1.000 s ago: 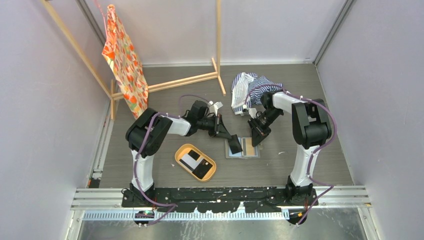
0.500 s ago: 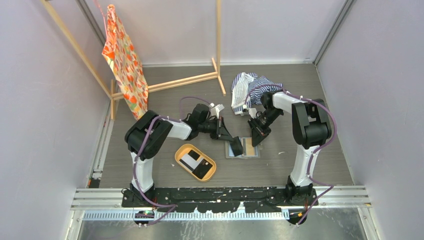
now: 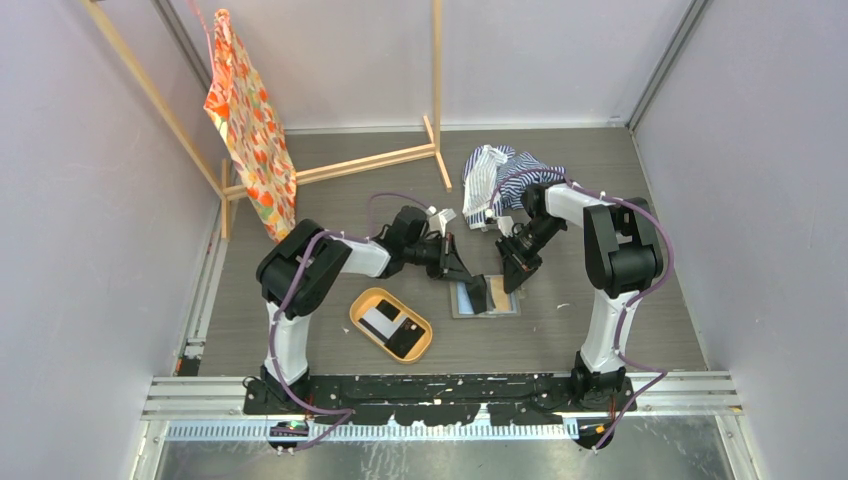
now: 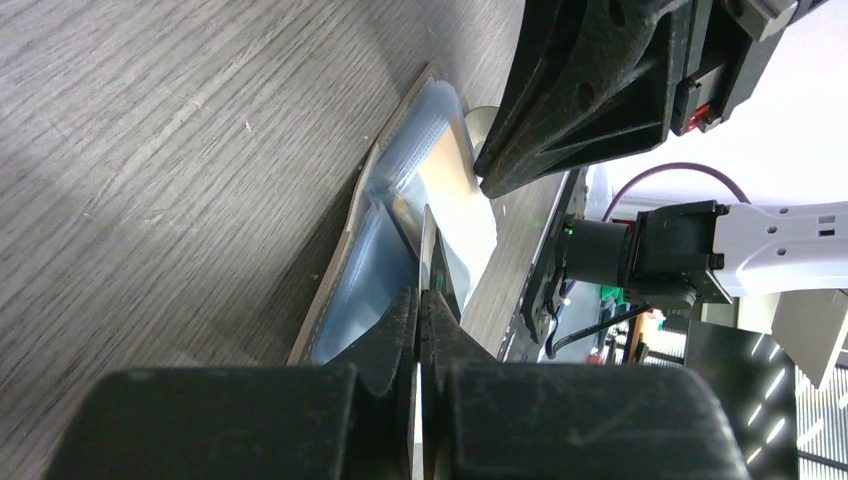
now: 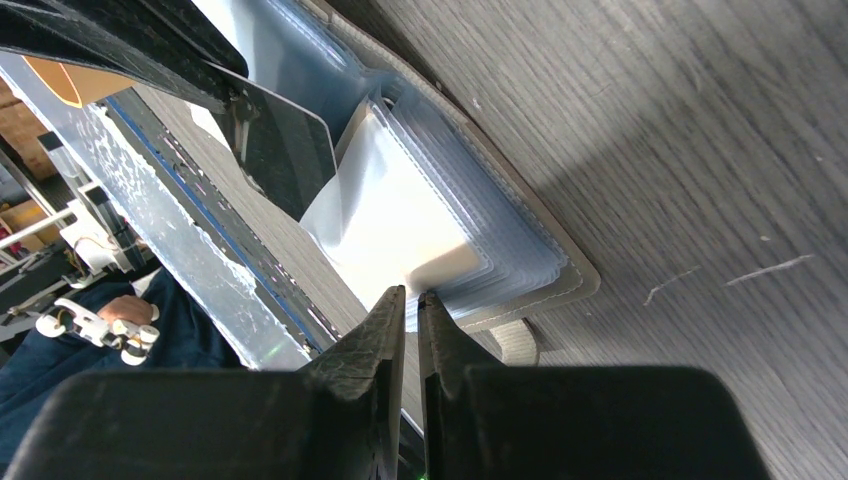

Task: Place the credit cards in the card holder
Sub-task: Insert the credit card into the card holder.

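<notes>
**Top external view: black card held at the open card holder**

Top external view shows the card holder (image 3: pixel 497 306) lying open and flat on the grey surface (image 3: pixel 559 314), between the two arms and just right of the orange tray (image 3: pixel 361 303).

Left gripper (image 4: pixel 418 305): clamped tight on a black card (image 5: pixel 290 145). The card stands on edge, its lower edge at the holder's left half, among the blue-grey pockets. Whether it has entered a pocket cannot be told.

Right gripper (image 5: pixel 412 298): jaws nearly together, pinching the edge of a pale clear sleeve on the holder's right half. The sleeve is raised off the stack below it. An orange-tan card (image 3: pixel 495 293) lies in that half.

Both grippers sit directly over the holder, tips near each other but apart.

Tray contents: one white card (image 3: pixel 378 320) and a second black card beside it.
</notes>
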`<action>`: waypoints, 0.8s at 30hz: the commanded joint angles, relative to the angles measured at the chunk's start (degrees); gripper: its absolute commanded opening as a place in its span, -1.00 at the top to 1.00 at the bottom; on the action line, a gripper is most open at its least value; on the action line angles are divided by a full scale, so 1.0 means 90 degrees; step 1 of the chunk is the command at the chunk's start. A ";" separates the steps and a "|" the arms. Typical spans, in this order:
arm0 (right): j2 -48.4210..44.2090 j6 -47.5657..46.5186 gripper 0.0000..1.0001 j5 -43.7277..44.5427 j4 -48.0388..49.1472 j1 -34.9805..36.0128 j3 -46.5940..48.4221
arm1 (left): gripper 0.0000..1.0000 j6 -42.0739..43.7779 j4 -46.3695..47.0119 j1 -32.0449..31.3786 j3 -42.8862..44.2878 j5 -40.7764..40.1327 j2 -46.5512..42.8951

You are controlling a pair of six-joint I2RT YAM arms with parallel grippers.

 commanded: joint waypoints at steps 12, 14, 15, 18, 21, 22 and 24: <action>-0.0070 -0.0024 0.70 -0.0074 -0.0026 0.0069 0.0165 | 1.00 0.0160 -0.1458 -0.0024 0.0558 -0.0100 0.0142; -0.0073 -0.0026 0.70 -0.0074 -0.0020 0.0085 0.0168 | 0.99 0.0190 -0.1595 -0.0024 0.0657 -0.0084 0.0182; -0.0072 -0.0029 0.70 -0.0078 -0.0027 0.0084 0.0170 | 0.99 0.0197 -0.1684 -0.0024 0.0716 -0.0076 0.0219; -0.0079 -0.0026 0.70 -0.0079 -0.0022 0.0083 0.0169 | 0.99 0.0222 -0.1994 -0.0024 0.0945 -0.0036 0.0356; -0.0079 -0.0023 0.70 -0.0079 -0.0019 0.0081 0.0163 | 0.99 0.0227 -0.2173 -0.0024 0.1096 -0.0009 0.0480; -0.0083 -0.0021 0.70 -0.0079 -0.0017 0.0086 0.0166 | 0.99 0.0227 -0.2210 -0.0024 0.1128 -0.0003 0.0509; -0.0079 -0.0025 0.70 -0.0079 -0.0021 0.0091 0.0167 | 0.99 0.0227 -0.2261 -0.0024 0.1168 0.0011 0.0544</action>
